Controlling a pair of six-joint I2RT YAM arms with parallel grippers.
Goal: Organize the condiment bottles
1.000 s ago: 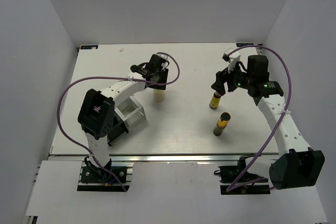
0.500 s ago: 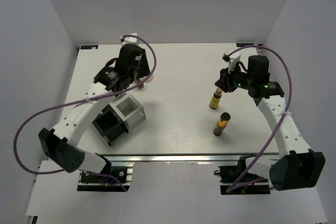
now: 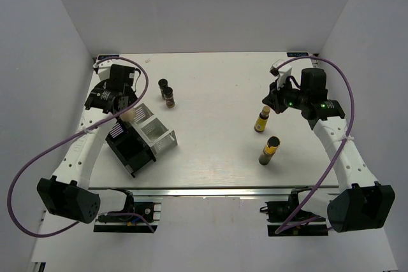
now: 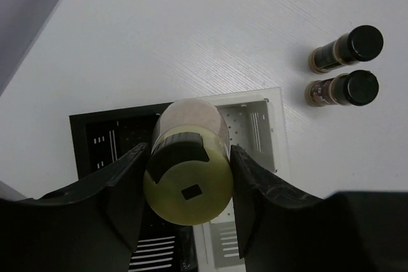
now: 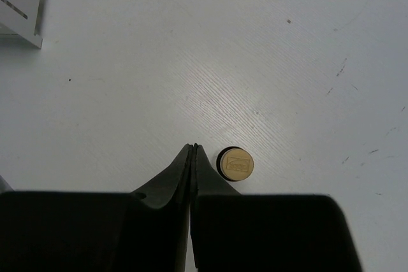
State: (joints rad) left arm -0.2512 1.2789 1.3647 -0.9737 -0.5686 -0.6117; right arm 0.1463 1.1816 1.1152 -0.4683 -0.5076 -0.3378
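The cream-white bottle (image 4: 187, 179), judged light, rigid and slick, was clamped at mid-body by the left gripper (image 4: 188, 157) above the rack (image 4: 86, 133); the right gripper (image 5: 192, 152) was pinched closed, empty, well apart from the rack.

We log the left arm (image 3: 83, 148) stretched up the left side, left gripper (image 4: 188, 160) clamped on a cream bottle (image 4: 189, 186); right gripper (image 5: 192, 151) pinched closed, pointing down.
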